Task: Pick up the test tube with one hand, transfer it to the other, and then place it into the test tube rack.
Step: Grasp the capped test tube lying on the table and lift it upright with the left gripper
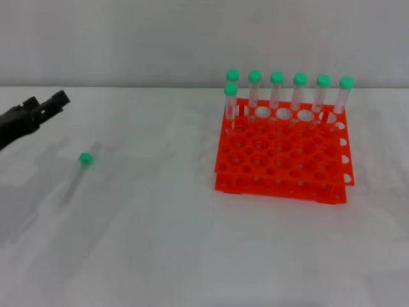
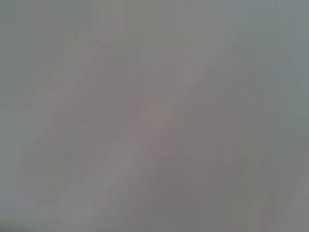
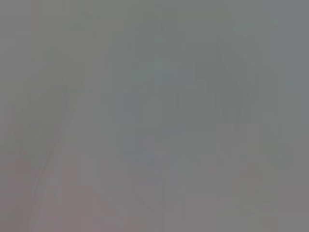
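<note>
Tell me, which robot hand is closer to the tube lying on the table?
The left. The left gripper hovers apart from the test tube, up and to its left in the head view, not touching it. The right gripper is not in any view.

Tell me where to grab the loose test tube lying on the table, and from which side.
Grip the test tube mid-body, below its green cap, coming straight down with jaws across its length. It lies flat, and the left gripper is nearest.
</note>
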